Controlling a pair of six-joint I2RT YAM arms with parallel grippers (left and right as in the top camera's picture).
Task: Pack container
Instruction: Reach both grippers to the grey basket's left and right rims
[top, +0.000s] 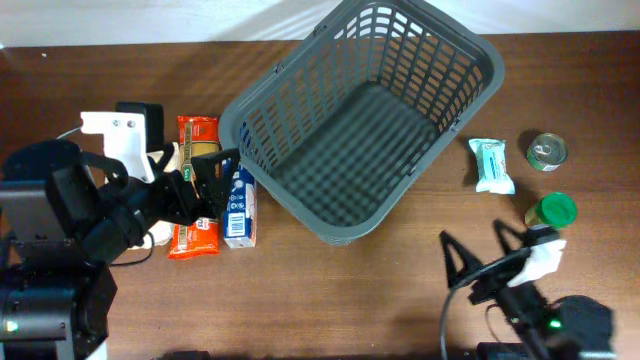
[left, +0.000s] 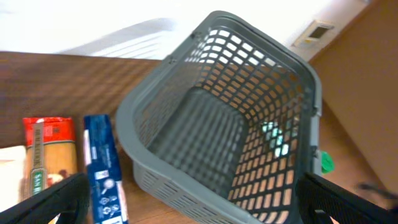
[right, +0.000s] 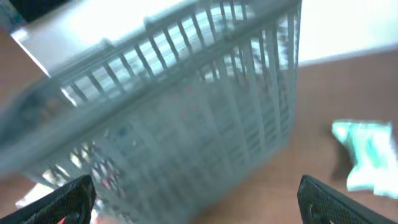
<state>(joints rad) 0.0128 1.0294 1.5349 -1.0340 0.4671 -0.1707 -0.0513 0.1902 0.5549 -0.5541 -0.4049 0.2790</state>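
From overhead, the container (top: 360, 150), a large dark grey lattice basket, sits empty and skewed on the brown desk (top: 400, 290), a little toward 12 o'clock from the middle, with one corner pointing to 1 o'clock. At its 9 o'clock side lie a red pasta packet (top: 197, 132) and a blue carton (top: 240, 208), the carton just beside the basket wall. The left claw (top: 215, 180) hangs over these two with its fingers spread and nothing between them. At the basket's 3 o'clock lie a white-and-teal pouch (top: 493, 165), a tin can (top: 547, 152) and, toward 4 o'clock, a green-lidded jar (top: 551, 211). The right claw (top: 478, 245) is at 5 o'clock of the basket, spread wide and empty, near the jar. In the left wrist view the left claw (left: 202, 205) shows both dark fingertips at the bottom corners, far apart and holding nothing; the container (left: 217, 124) fills the middle, with the packet (left: 53, 155) and carton (left: 104, 168) at 8 o'clock. The right wrist view is blurred: the right claw (right: 199, 202) is wide open and empty, the container (right: 186, 124) looms ahead, and the pouch (right: 367, 155) lies at 3 o'clock.
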